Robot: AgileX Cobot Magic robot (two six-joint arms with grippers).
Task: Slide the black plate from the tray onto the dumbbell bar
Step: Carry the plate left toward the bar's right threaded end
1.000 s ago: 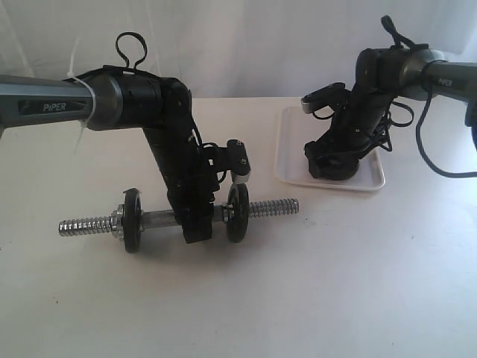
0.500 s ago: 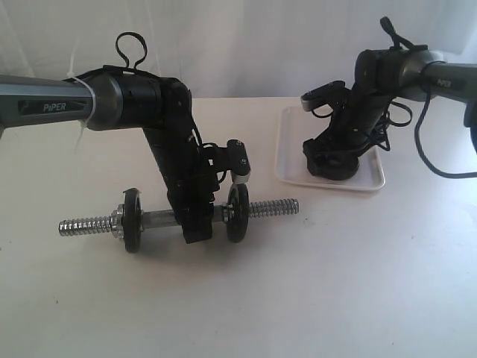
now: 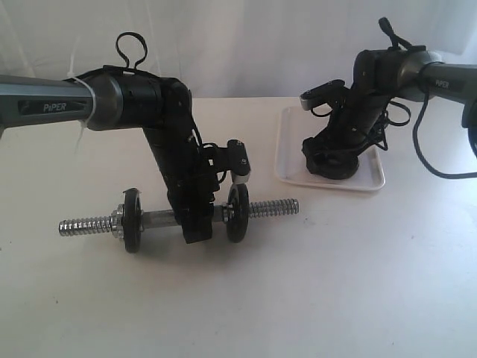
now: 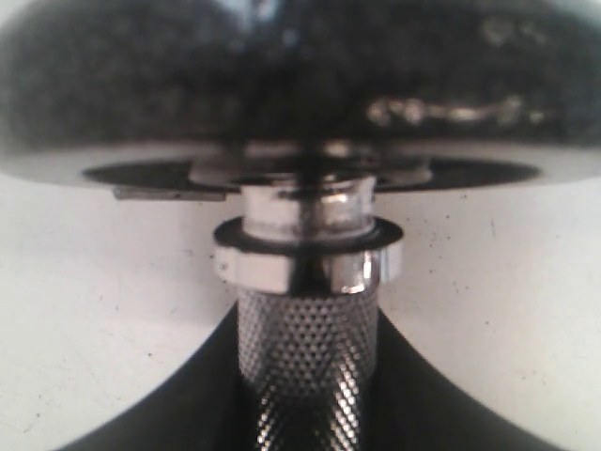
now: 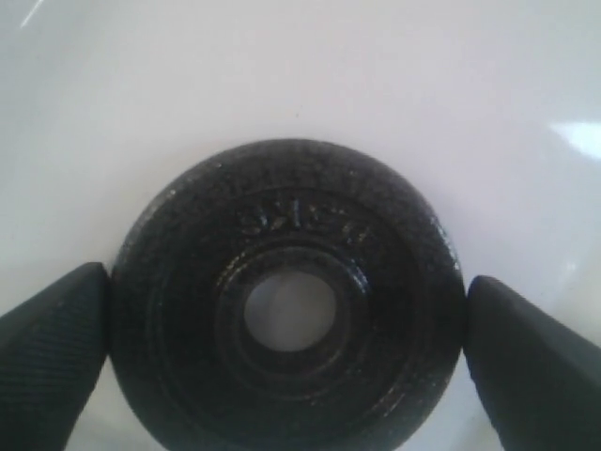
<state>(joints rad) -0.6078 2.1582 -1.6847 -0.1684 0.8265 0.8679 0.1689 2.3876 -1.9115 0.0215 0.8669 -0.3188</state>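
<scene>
The dumbbell bar (image 3: 272,206) hangs level just above the table, with my left gripper (image 3: 195,231) shut on its knurled middle (image 4: 305,348). Two black discs (image 3: 132,220) (image 3: 238,212) sit on the bar, one on each side of that grip. In the left wrist view a silver collar (image 4: 305,268) sits in front of one disc (image 4: 282,85). My right gripper (image 3: 330,168) reaches down into the white tray (image 3: 291,149). The black plate (image 5: 178,282) lies flat there, its rim touched on both sides by the fingers (image 5: 56,329).
The bar's threaded right end points toward the tray, with a stretch of bare white table (image 3: 335,246) between them. Cables loop around the right arm above the tray. A white backdrop closes off the far side.
The right gripper's jaws have drawn in slightly against the plate and the arm has shifted a touch. The left arm and the bar have not moved.
</scene>
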